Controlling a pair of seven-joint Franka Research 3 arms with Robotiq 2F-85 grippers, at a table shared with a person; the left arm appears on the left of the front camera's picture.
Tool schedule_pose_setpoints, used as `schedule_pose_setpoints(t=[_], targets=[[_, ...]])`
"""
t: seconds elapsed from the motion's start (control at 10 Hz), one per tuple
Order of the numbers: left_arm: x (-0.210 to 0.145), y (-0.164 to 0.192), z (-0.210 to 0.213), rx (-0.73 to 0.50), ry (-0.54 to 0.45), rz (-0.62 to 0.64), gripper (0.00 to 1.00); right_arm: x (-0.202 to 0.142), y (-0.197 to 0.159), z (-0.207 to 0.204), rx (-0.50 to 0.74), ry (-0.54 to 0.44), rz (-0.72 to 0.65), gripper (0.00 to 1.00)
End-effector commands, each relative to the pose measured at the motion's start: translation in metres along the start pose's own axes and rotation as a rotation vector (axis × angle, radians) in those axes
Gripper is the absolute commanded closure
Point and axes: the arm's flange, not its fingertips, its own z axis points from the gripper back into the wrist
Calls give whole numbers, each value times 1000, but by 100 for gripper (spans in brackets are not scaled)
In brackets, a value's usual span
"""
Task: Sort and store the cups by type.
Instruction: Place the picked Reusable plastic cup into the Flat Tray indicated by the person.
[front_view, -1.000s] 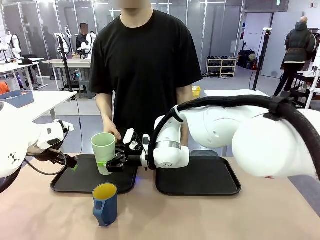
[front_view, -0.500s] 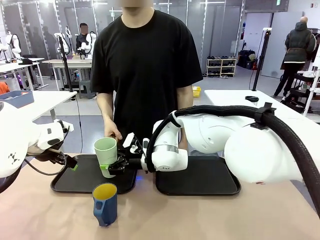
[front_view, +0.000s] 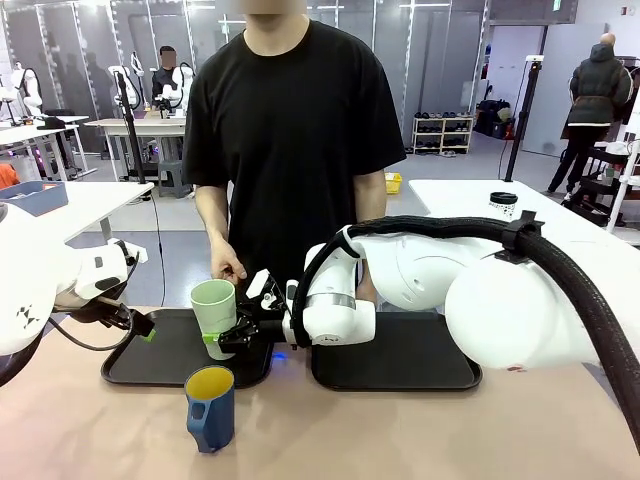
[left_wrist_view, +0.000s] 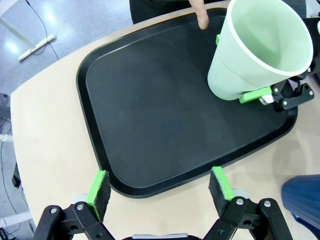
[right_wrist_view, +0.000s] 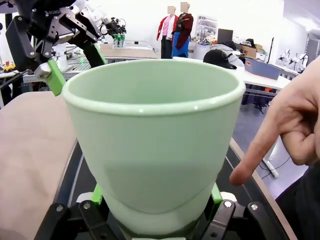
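Tumbler (front_view: 213, 305), pale green, clamped in right gripper (front_view: 216, 342) over black tray (left_wrist_view: 145, 125); left gripper (left_wrist_view: 159, 182) wide, empty

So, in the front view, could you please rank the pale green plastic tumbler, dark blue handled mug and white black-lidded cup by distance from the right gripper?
1. Pale green plastic tumbler: held in the right gripper.
2. Dark blue handled mug: close by, nearer the camera.
3. White black-lidded cup: far back on the right.
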Motion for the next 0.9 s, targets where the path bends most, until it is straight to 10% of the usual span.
schedule_pose_setpoints(t=[0.0, 0.8], targets=[[1, 0, 1, 2, -2, -1, 0, 3, -6, -2, -4, 22, -36, 16], [1, 0, 1, 2, -2, -1, 0, 6, -2, 24, 5, 18, -74, 0]])
